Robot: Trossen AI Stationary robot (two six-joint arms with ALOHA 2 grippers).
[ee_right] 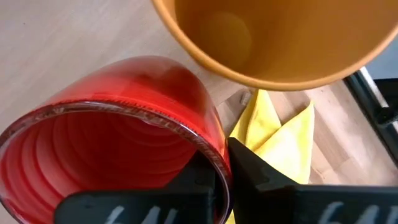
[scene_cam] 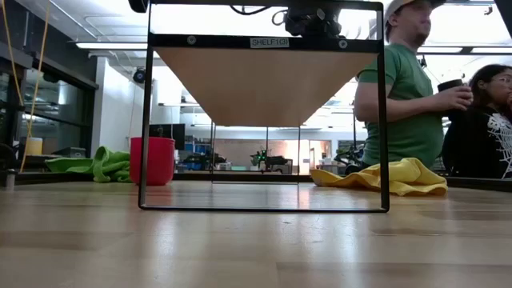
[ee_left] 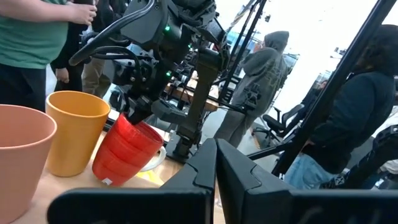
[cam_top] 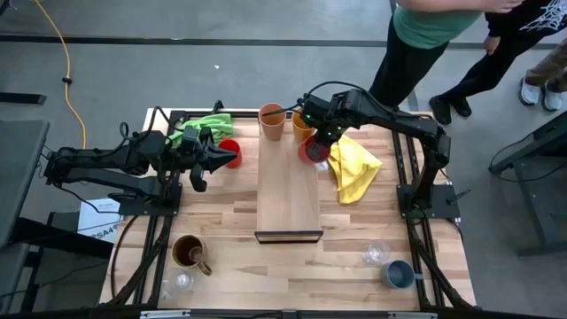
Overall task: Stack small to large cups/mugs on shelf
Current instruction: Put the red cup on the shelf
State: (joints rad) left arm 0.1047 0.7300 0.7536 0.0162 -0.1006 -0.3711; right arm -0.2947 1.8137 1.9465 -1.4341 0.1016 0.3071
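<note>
two red mugs [cam_top: 230,152] [cam_top: 313,149], two tumblers, peach [cam_top: 273,120] and orange [cam_top: 302,125], one brown mug [cam_top: 189,252], one grey-blue mug [cam_top: 398,274], two clear glasses [cam_top: 375,252] [cam_top: 182,283], two cloths, green [cam_top: 205,127] and yellow [cam_top: 355,167].

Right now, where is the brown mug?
In the high view the brown mug stands on the table's near left part, left of the shelf, with a small clear glass just in front of it.

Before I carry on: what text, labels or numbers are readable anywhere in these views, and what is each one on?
"SHELF100", or close to it: small white label on the dark top bar of the shelf, low view; the last characters are uncertain.
"S4" or similar: partial print on a white paper sheet lying off the table's left edge, high view; the rest is too small to read.
White print on a person's dark top: a pattern, no legible words.
Nothing else readable.
</note>
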